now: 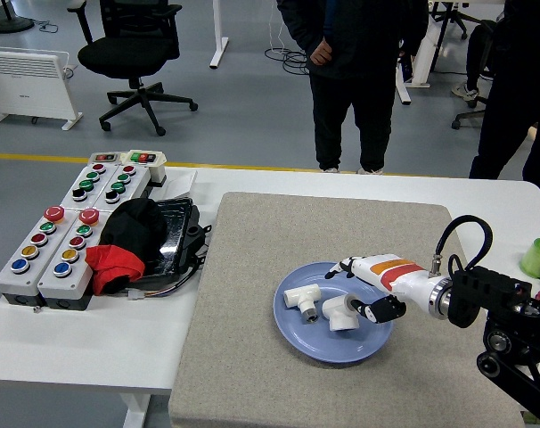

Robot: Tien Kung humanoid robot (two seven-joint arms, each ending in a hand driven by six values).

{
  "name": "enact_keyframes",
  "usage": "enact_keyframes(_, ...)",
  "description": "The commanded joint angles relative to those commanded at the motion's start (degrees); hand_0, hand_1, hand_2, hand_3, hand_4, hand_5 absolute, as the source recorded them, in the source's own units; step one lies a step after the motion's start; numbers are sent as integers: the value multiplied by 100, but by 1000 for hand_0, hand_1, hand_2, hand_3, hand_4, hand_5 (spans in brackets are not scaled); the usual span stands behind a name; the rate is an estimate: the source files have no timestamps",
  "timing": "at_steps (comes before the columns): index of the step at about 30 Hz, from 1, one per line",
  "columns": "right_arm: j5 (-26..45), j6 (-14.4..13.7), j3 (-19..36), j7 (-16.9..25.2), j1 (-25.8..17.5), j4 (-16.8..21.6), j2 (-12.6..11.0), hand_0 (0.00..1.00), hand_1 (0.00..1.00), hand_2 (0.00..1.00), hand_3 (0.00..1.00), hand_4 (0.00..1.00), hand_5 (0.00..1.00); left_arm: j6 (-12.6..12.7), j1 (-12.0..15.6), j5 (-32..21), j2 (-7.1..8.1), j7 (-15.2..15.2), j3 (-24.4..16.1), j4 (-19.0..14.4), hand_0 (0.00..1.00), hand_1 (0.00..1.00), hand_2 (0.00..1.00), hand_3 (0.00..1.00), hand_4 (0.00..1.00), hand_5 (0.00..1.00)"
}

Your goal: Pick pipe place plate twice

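Observation:
A blue plate (370, 342) sits on the grey mat near the table's front. Two white pipe fittings lie on it: one (302, 299) at the plate's left, the other (339, 312) just right of it, near the middle. My right hand (357, 287) comes in from the right and hovers over the plate. Its fingers are spread around the second fitting, with the thumb at that fitting's right side and no grip on it. The left arm does not show.
Button boxes (54, 241) line the table's left side, beside a black tray with black and red cloth (127, 242). A green cup (539, 257) stands at the right edge. A person (355, 53) stands beyond the table, a hand at the waist in front.

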Motion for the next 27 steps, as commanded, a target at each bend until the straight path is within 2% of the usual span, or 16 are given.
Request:
enact_keyframes(9,-20,1,163,13,-14,69,-23,858,829,962,898,597,135,-4,-4,14,-2,-5,-8,0,737,745,704,650,408,998)
enact_keyframes(12,-29,-57,473,35,-36,187,-61,861,830,959,897,608,156,-7,-5,20,-4,-7,-15,0,737,745,703,652,410,998)
enact_keyframes(18,21,-146,721,62,-53,240,-79,856,827,955,895,634,187,-8,-7,29,-8,-10,-20,-1,737,746,704,652,409,998)
enact_keyframes(23,267,-368,939,144,-118,201,-72,855,824,952,892,640,191,-16,-10,39,-11,-15,-18,0,737,746,704,652,409,998)
enact_keyframes(26,756,-872,1036,311,-161,122,-43,855,824,952,892,640,191,-17,-7,44,-12,-12,-25,0,737,746,704,652,409,998)
enact_keyframes(27,850,-946,1044,330,-165,112,-40,855,824,952,892,640,191,-17,-7,46,-12,-11,-26,0,737,746,704,652,409,998)
